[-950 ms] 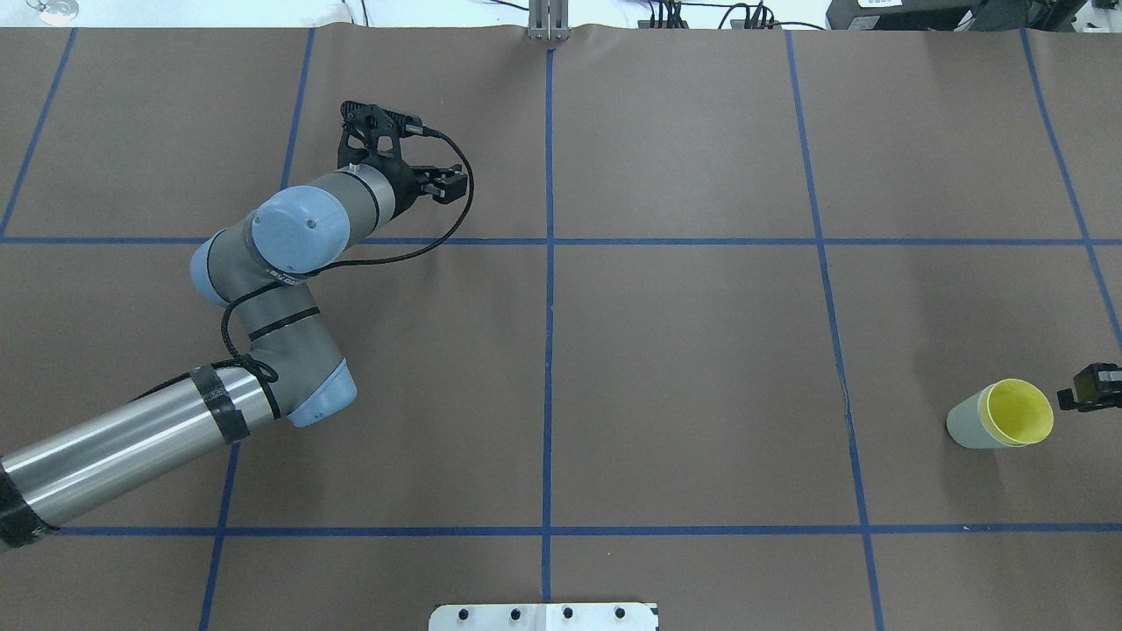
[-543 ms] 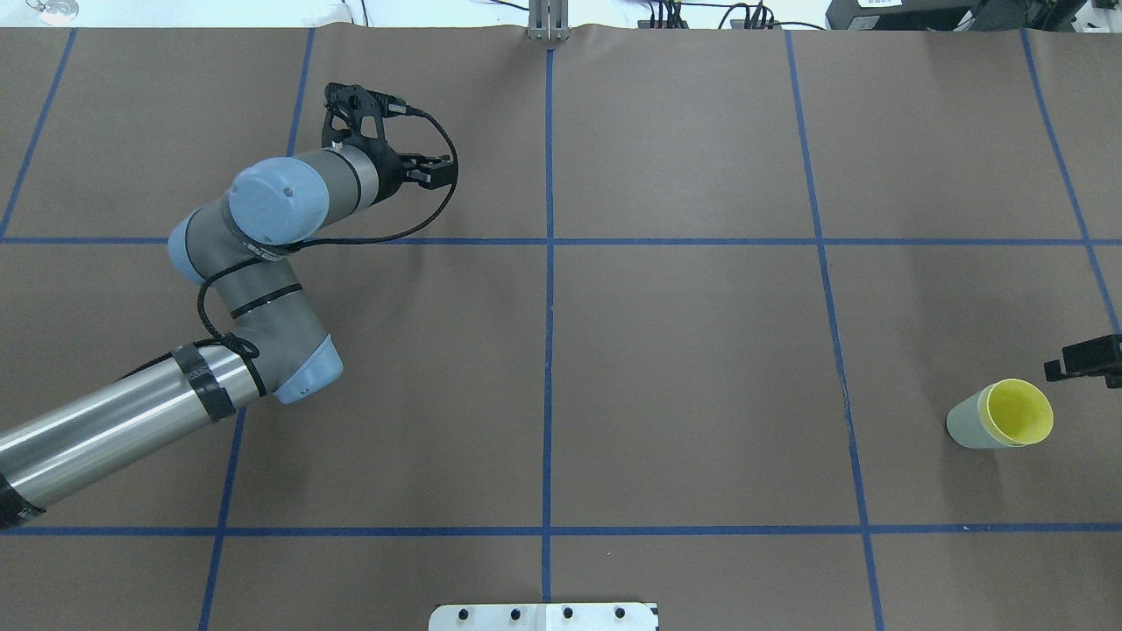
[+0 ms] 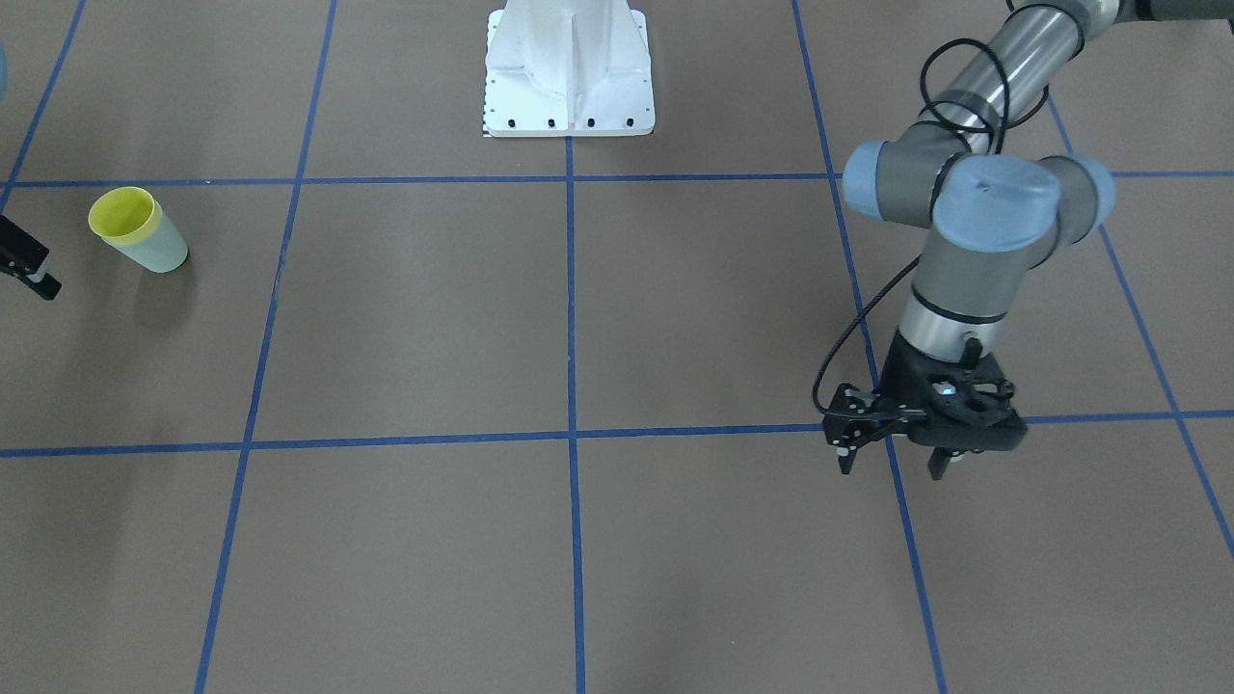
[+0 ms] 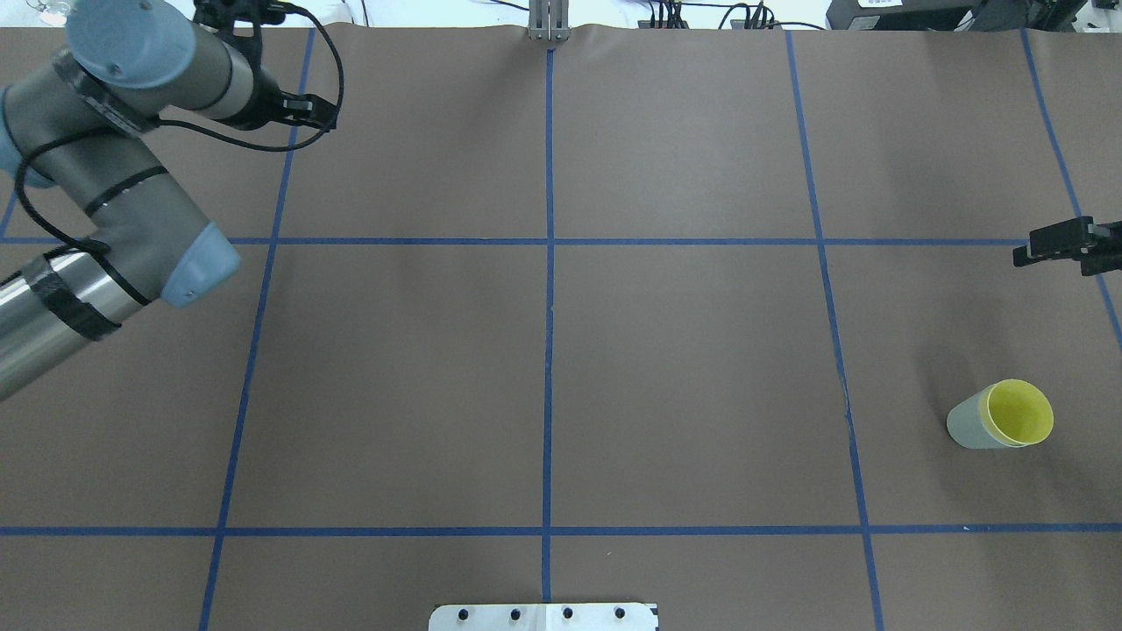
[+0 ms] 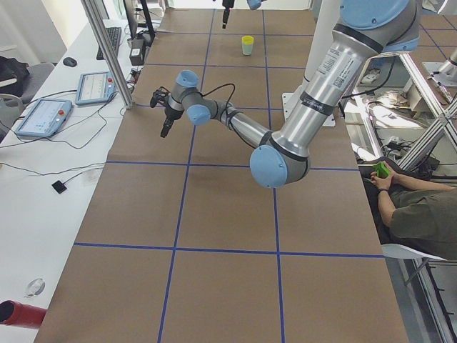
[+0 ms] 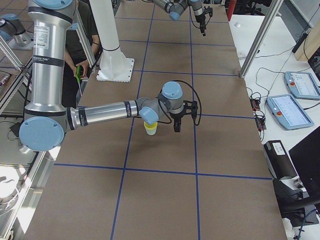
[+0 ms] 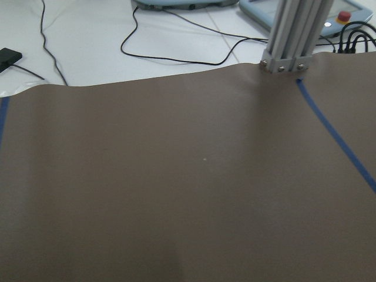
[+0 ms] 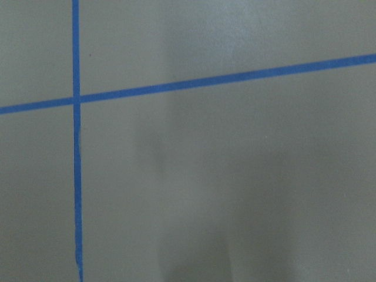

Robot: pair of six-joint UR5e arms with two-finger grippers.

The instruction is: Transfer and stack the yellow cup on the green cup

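Observation:
The yellow cup [image 4: 1019, 412] sits nested inside the green cup [image 4: 964, 427]. The pair stands upright on the brown table at the right, and also shows in the front view, yellow cup [image 3: 122, 212] in green cup [image 3: 162, 251]. My right gripper [image 4: 1065, 250] is at the right edge, well beyond the cups and apart from them. It is open and empty, and only partly in view. My left gripper [image 3: 895, 461] is open and empty over the table's far left, also seen in the overhead view [image 4: 311, 112].
The robot's white base plate [image 3: 569, 67] is at the table's near middle. An aluminium post [image 7: 291, 35] stands at the far edge, with cables and control pendants on the white bench beyond. Blue tape lines grid the brown cover. A seated person [image 5: 414, 207] is behind the robot.
My left arm has swung back toward the far left corner. My right gripper has drawn away from the cups toward the far side. The nested cups have not moved.

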